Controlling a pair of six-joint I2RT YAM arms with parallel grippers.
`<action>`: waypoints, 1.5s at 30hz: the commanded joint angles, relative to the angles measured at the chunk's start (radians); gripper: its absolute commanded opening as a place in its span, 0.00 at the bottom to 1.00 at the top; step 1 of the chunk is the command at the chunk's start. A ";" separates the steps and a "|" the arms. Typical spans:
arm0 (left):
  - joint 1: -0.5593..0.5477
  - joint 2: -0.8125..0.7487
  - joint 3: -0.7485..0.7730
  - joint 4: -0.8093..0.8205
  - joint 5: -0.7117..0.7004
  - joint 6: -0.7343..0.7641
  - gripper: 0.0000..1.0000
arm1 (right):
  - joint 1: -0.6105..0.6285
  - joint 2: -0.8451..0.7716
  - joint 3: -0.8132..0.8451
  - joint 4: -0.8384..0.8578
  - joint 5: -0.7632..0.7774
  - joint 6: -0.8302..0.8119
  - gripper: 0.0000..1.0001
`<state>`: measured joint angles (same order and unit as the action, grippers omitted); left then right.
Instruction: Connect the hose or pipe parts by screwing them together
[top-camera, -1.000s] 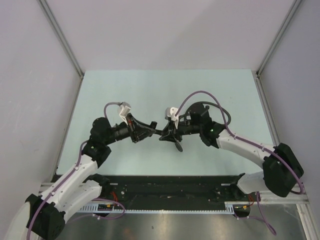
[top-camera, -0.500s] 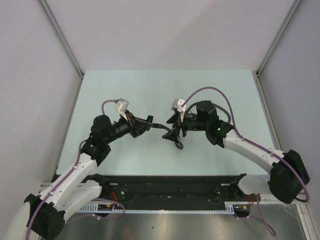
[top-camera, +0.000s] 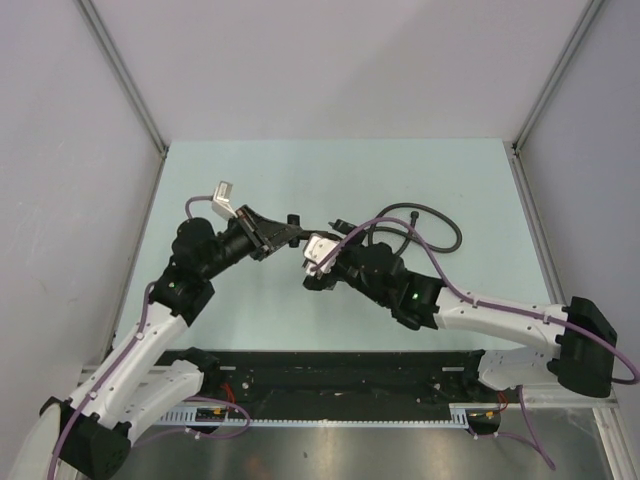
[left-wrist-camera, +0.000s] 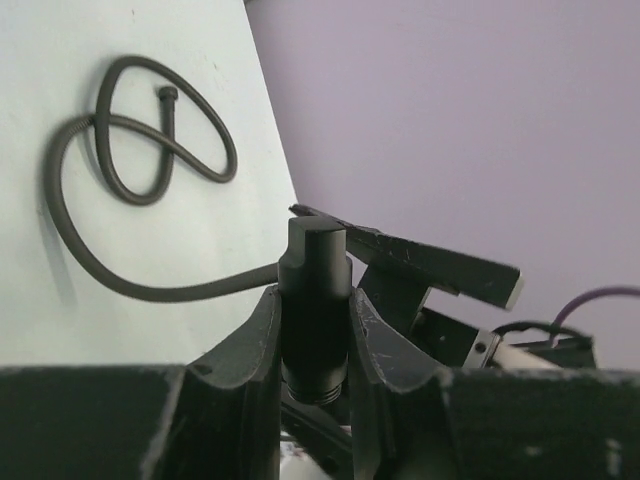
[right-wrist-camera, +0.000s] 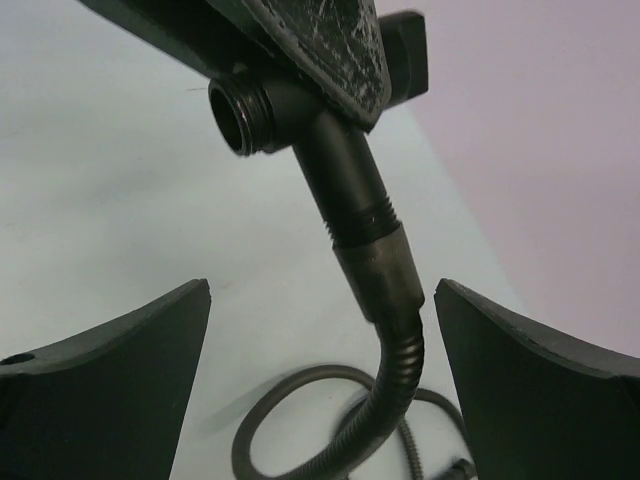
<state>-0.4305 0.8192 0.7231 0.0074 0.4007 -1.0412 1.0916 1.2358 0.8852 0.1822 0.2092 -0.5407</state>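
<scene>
- The hose (right-wrist-camera: 398, 365) ends in a black T-shaped fitting (right-wrist-camera: 345, 180). One threaded mouth (right-wrist-camera: 243, 115) is bare, with nothing screwed onto it.
- The fitting is held up off the table (top-camera: 250, 180), near the middle. The hose drops from it and lies in loose loops on the surface, out toward 3 o'clock in the overhead view.
- The hose's other end, a small free end (left-wrist-camera: 167, 94), lies on the table inside those loops. It is apart from the held fitting and nothing grips it.
- The left gripper (left-wrist-camera: 313, 300) is clenched on the T-shaped fitting, with a finger pressed to each side of its body.
- The right gripper (right-wrist-camera: 322, 290) is released and holds nothing. Its fingers are spread wide to either side of the hose, just below the fitting. In the overhead view it sits at about 4 o'clock from the fitting.
- No second loose part shows clearly in these views.
- Judged step: one side is presented and steadied, and the hose's collar is already on the fitting's threaded stem, so the screwing is under way.
- The next move likely calls for the right gripper to close on the hose's collar again. It would then turn the collar further onto the stem without crossing the threads, while the left gripper holds firm.
</scene>
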 joint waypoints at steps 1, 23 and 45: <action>0.015 -0.012 0.067 0.000 0.029 -0.239 0.00 | 0.066 0.059 0.023 0.198 0.304 -0.204 1.00; 0.019 0.057 0.131 -0.089 0.181 0.134 0.00 | 0.013 0.022 0.057 -0.042 -0.291 -0.018 0.00; -0.022 -0.090 -0.099 0.250 0.070 0.620 0.00 | -0.354 0.051 0.057 -0.111 -0.905 0.337 0.54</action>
<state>-0.4637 0.7845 0.5842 0.1783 0.7361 -0.2996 0.7490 1.3628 0.9195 0.1459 -0.8349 -0.2317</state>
